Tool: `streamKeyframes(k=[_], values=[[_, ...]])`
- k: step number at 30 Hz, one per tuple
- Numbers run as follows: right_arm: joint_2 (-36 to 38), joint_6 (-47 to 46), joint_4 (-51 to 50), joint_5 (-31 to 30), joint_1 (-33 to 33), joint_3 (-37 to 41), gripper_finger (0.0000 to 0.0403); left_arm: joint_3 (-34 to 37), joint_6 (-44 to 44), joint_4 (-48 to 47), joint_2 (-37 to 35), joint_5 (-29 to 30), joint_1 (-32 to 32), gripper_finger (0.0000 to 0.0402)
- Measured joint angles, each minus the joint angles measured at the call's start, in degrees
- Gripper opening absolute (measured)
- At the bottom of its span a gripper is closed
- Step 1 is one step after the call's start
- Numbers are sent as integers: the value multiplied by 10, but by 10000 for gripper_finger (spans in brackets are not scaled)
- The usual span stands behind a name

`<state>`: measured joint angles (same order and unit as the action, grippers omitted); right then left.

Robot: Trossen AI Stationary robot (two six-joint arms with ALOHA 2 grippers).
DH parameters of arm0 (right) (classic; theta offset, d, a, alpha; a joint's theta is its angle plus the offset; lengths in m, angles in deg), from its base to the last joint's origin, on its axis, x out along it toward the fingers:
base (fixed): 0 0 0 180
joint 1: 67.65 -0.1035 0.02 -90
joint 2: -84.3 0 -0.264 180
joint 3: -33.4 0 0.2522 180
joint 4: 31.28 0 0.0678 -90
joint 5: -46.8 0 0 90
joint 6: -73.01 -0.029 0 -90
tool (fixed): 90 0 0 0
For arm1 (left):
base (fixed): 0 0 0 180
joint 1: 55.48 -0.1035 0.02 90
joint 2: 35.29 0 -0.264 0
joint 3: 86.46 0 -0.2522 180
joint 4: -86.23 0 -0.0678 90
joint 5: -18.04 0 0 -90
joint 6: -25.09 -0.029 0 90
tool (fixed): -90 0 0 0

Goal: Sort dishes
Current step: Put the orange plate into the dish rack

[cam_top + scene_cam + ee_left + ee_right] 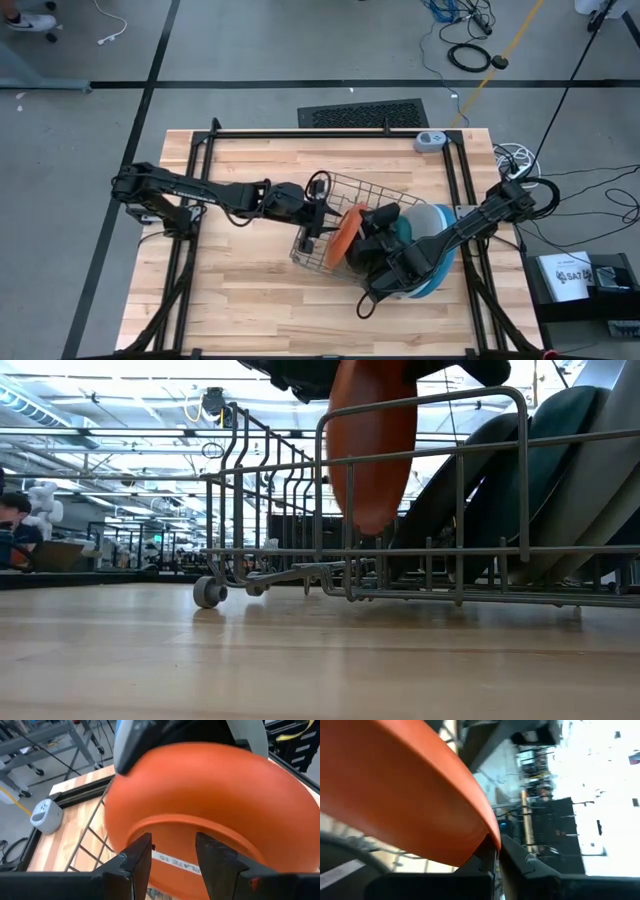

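Right gripper (352, 243) clamped shut on the rim of the orange plate (341, 237), fingers (515, 862) pinching the edge where it runs down to them in the right wrist view. Held on edge, plate upright and slightly tilted, hanging over the near end of the wire dish rack (340, 190), lower edge dipping between the rack's wires in the low view (375, 450); whether resting on the rack's floor, cannot tell.

Just behind that gripper, toward the right arm's base, more plates standing on edge in the rack: a teal plate (412, 232), a grey plate (432, 216), and a blue plate (432, 285) showing below the arm. Dark, leaning discs (560, 430) behind the orange one in the low view.

Left gripper (318, 215) opposite, on the far side of the orange plate from the right gripper, reaching in over the rack's wires. Fingers (137, 862) parted, standing just before the plate's underside (200, 795), foot ring between them; contact not certain, nothing held.

Beneath everything, the wooden bench (230, 290). Far from both grippers, at the bench's back edge, a small grey device (430, 140). Beyond the bench, a person seated in the room (12, 530).
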<state>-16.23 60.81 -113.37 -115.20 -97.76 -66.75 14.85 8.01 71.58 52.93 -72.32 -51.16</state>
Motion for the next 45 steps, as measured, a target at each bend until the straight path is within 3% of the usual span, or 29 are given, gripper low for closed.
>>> streamKeyframes(k=[19,29,45], values=[[6,-72,-42,27,0,28,0,0,0,9,3,-9,0,154],[9,-100,11,-35,-11,72,0,0,-1,9,3,-10,0,154],[17,-80,24,-51,-7,72,0,0,-2,9,4,-10,0,154]])
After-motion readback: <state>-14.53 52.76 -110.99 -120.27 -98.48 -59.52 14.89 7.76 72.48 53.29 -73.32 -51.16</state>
